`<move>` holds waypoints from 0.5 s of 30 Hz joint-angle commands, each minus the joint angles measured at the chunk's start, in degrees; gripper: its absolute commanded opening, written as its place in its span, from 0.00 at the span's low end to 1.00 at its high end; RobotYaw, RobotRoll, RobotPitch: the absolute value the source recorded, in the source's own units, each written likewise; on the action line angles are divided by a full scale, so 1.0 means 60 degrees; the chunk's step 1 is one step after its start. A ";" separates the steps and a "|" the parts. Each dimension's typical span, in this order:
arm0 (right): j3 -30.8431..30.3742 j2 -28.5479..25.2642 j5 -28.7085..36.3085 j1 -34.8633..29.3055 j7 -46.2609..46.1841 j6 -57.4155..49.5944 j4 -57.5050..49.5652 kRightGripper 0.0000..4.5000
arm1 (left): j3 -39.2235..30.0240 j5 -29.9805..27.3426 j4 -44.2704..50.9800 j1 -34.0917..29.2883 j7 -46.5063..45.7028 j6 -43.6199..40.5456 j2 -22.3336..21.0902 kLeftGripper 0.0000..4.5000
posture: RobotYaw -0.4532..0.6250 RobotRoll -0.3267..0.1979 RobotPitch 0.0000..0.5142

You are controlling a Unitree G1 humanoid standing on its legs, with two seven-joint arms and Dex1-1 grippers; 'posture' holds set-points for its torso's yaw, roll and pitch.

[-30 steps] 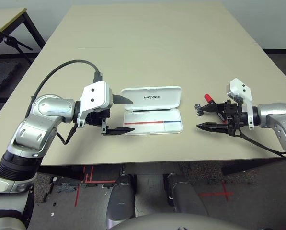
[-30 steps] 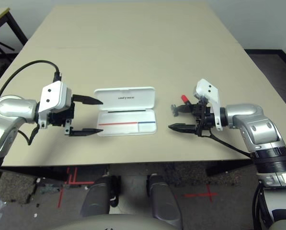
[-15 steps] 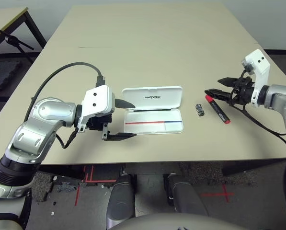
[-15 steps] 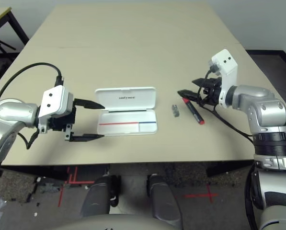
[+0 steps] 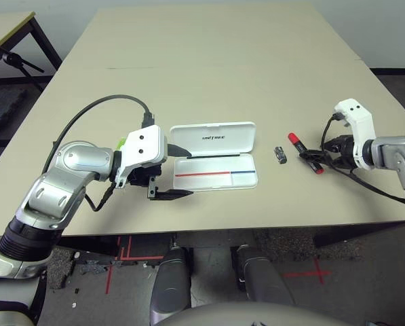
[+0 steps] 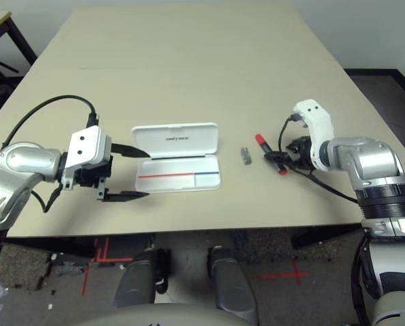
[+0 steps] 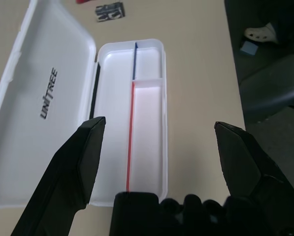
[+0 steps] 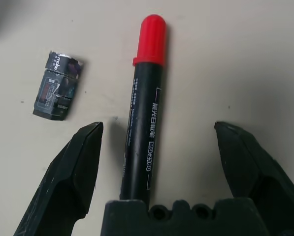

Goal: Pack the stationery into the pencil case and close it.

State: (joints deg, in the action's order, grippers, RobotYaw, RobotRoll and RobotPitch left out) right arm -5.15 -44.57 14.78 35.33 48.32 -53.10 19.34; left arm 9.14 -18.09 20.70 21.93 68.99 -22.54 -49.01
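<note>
The white pencil case (image 5: 216,178) lies open at the table's middle, lid (image 5: 213,136) flat behind its tray, which holds nothing. My left gripper (image 5: 190,172) hovers open at the tray's left end (image 7: 147,132). A lime-green stick (image 5: 121,143) peeks out behind my left wrist. To the right of the case lie the tiny grey-black eraser (image 5: 280,155) and the black marker (image 5: 304,153) with its red cap. My right gripper (image 8: 159,129) is open low over the marker (image 8: 144,113), one finger on each side, with the eraser (image 8: 57,91) just beside it.
The beige table (image 5: 209,68) stretches wide and bare behind the case. A cable loops over my left forearm (image 5: 114,102). Another table's edge and a black stand (image 5: 12,58) are off to the far left.
My right gripper swung away to the right, rose, then came down over the marker, which now lies on the table between the open fingers. My left gripper stayed open by the case's left end.
</note>
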 commanded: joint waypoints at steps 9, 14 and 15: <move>-0.0305 0.0193 -0.0631 0.0218 0.0287 0.0716 0.0920 0.61 | 0.0183 0.0062 0.0339 0.0150 0.0062 -0.0146 -0.0128 1.00 | 0.38 0.62 0.26; -0.0273 -0.0078 -0.0842 0.0147 0.0596 0.1362 0.0725 0.21 | 0.0142 0.0119 0.0260 0.0036 0.0033 -0.0106 -0.0210 1.00 | 0.38 0.62 0.26; -0.0257 -0.0105 -0.0882 0.0142 0.0661 0.1547 0.0724 0.12 | 0.0136 0.0128 0.0255 0.0022 0.0019 -0.0108 -0.0225 1.00 | 0.38 0.62 0.26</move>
State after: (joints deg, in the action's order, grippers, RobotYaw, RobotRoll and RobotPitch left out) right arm -6.07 -44.40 10.45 36.77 51.55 -45.57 23.45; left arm 9.53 -17.91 21.75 22.65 69.08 -23.17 -49.79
